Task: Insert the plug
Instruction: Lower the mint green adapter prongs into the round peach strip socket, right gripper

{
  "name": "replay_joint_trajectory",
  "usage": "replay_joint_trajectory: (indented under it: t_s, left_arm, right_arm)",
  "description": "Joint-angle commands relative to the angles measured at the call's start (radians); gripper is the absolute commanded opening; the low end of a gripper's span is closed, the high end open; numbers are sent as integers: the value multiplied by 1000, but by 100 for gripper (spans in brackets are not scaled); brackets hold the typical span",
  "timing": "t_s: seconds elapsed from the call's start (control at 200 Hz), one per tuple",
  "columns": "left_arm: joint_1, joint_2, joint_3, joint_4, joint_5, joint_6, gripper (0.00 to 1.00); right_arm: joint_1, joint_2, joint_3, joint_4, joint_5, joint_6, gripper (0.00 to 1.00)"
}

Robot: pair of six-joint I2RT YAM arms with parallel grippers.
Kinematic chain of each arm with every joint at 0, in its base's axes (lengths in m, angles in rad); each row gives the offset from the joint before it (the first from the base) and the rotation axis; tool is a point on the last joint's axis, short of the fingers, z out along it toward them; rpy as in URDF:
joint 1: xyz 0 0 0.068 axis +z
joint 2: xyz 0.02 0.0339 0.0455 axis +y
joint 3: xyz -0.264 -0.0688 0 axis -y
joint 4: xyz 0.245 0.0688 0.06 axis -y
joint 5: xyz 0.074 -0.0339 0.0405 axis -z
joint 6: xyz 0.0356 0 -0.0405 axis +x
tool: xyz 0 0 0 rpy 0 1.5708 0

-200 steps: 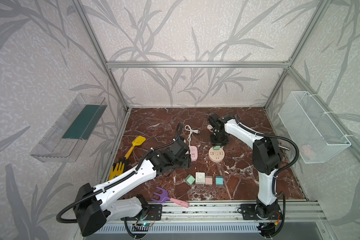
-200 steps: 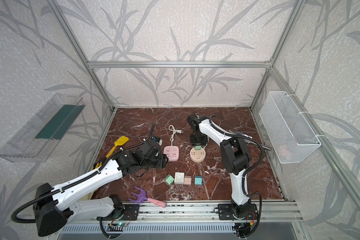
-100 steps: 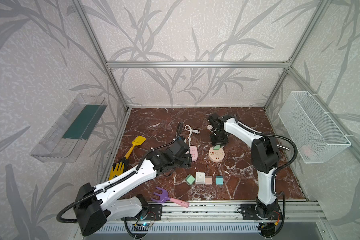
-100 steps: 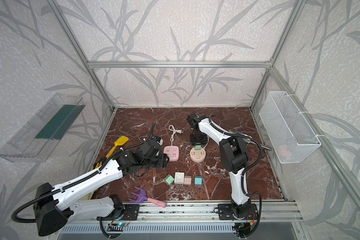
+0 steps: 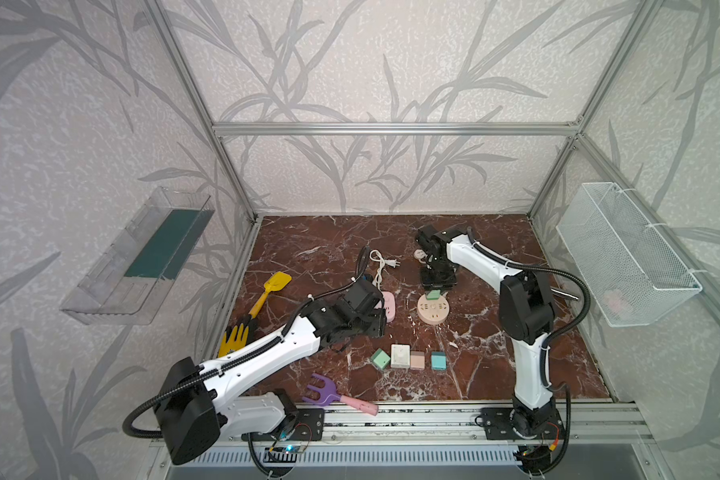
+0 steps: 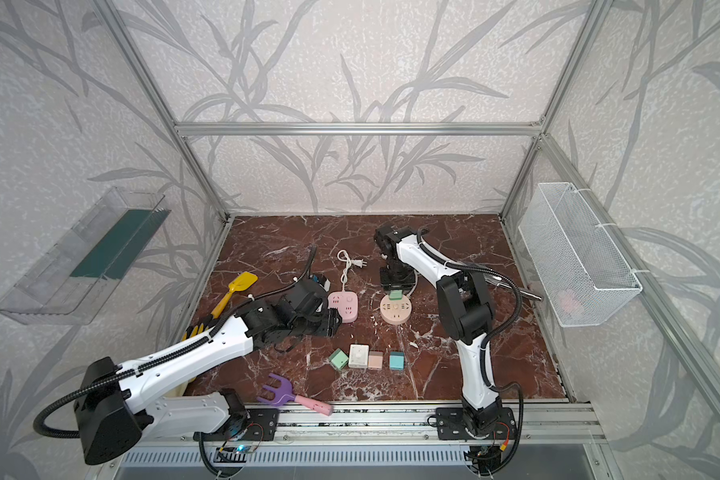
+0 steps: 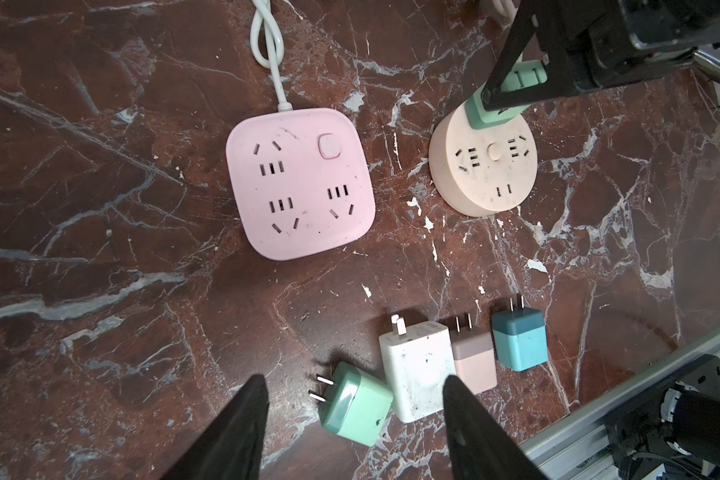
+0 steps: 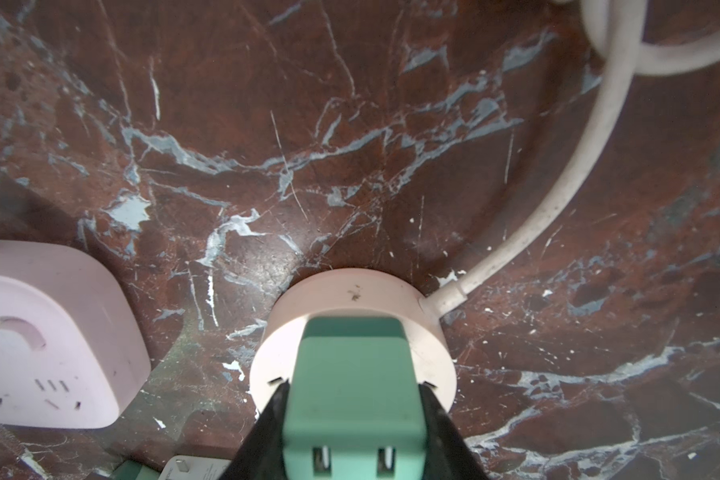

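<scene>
Plug (image 8: pixel 354 399) upright on socket (image 8: pixel 350 291) | right end effector (image 8: pixel 353 388) clamps it | left end effector (image 7: pixel 353 380) spread, empty

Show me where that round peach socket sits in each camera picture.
Top view: round socket mid-floor.
Top view: round socket mid-floor.
Left wrist: round socket under held green plug.
Right wrist: round socket under held green plug.
Shared landmark: pink square socket beside it.

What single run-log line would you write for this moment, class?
right hand: shut on green plug atop round socket, seating unclear | left hand: open, empty, above loose plugs
</scene>
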Motion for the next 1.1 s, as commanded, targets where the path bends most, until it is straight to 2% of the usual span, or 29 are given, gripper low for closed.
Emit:
replay_joint_trajectory:
  t_s: [0.0, 0.305, 0.545, 0.705, 1.095]
  left_arm:
    - [-5, 17, 1, 8, 5, 21, 66]
    - [-4, 27, 1, 12, 8, 31, 70]
    - [-3, 9, -5, 5, -1, 40, 72]
    - [-3, -6, -1, 2, -15, 42, 77]
    - [-3, -46, -7, -23, -37, 31, 76]
  right_arm:
    - [-1, 129, -100, 45, -17, 9, 0]
    - [47, 99, -152, 52, 118, 76, 0]
    - [58, 99, -201, 112, 36, 103, 0]
    - [51, 43, -223, 116, 86, 123, 0]
    - [5, -94, -148, 149, 187, 125, 0]
